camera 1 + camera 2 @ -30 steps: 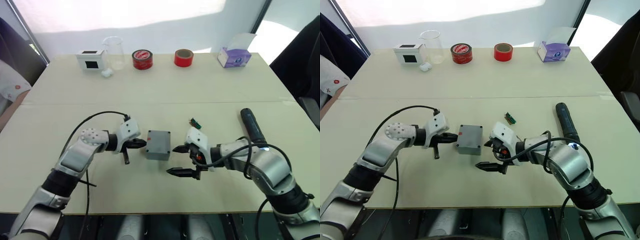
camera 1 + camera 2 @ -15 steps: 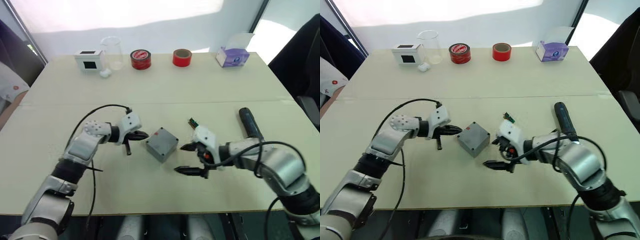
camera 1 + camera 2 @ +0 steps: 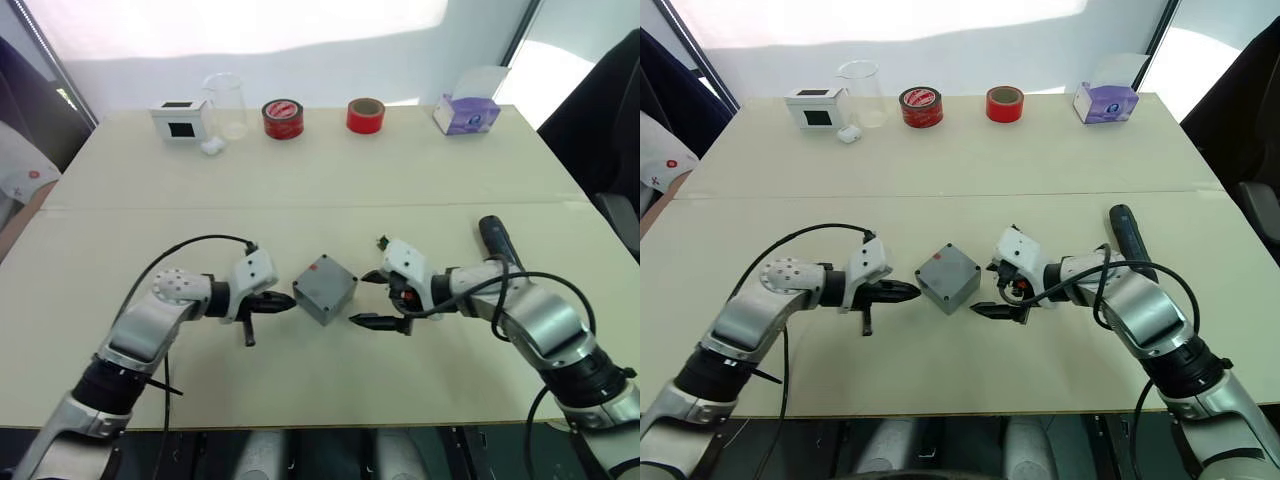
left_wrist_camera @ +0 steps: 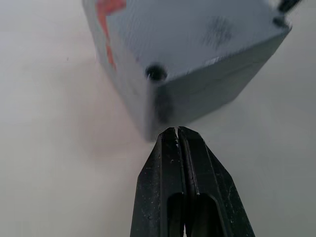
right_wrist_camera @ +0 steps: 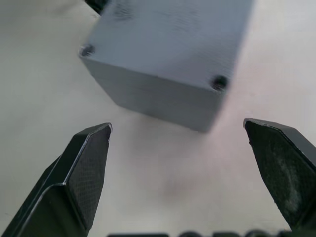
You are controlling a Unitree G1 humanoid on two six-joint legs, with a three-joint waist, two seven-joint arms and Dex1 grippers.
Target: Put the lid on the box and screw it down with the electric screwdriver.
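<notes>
My pinched-together left gripper (image 4: 177, 134) and spread right gripper (image 3: 374, 298) flank the small gray square box (image 3: 325, 288), whose red side mark is unreadable.

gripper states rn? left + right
Left gripper: shut, empty, tips just short of a corner of the box.
Right gripper: open, empty, facing the box.

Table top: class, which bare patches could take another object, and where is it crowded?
Free: the wide band of table between the back row, white box through tissue box, and the arms; also the front strip between the arms. Crowded: the centre, where the box sits between the left claw and right claw.
</notes>
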